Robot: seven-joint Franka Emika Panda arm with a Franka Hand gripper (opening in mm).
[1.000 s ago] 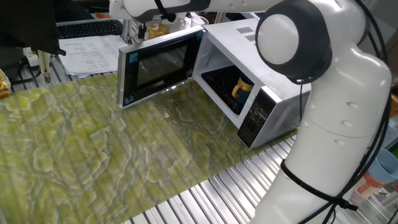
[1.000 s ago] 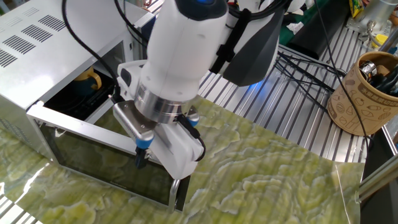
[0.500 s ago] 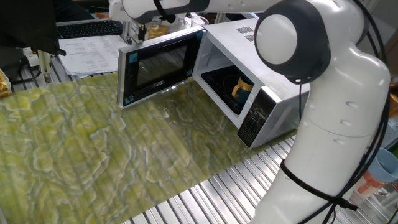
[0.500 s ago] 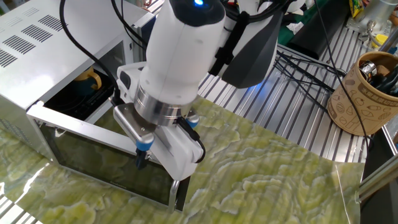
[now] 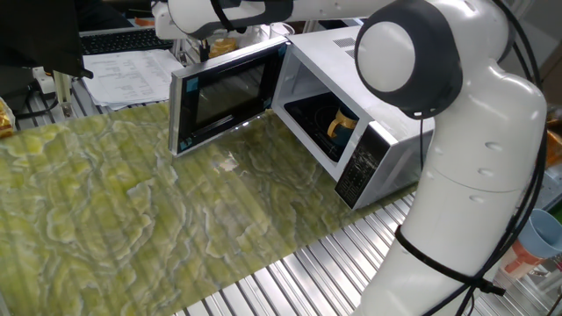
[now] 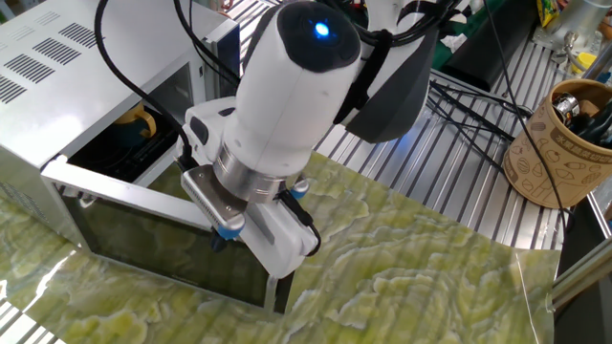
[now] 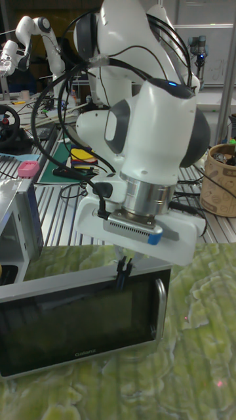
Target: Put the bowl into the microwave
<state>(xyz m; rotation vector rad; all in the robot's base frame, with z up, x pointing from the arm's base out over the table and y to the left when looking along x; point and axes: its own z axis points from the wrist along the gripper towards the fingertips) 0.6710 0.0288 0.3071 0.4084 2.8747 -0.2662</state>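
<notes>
The white microwave (image 5: 378, 140) stands at the back right with its dark glass door (image 5: 224, 96) swung wide open. Inside its cavity sits the bowl (image 5: 342, 125), dark teal with a yellow handle, also visible through the opening as the bowl (image 6: 134, 120). My gripper (image 7: 122, 266) hangs at the door's top edge (image 7: 78, 282), its black fingers pressed together and nothing held between them. From the other side, the gripper (image 6: 218, 241) sits just behind the door (image 6: 143, 244), near its free end. The door hides the fingertips in the view facing the cavity.
A green patterned mat (image 5: 132, 219) covers the table. A brown patterned holder (image 6: 555, 143) with tools stands on the metal slats, with cables (image 6: 469, 96) near it. Papers (image 5: 123, 75) and a keyboard (image 5: 123, 39) lie behind the door. A pale blue container (image 5: 544, 235) is at the far right.
The gripper has shifted slightly along with the door's free end, which has swung a little towards the table's front. The bowl has stayed put inside the microwave.
</notes>
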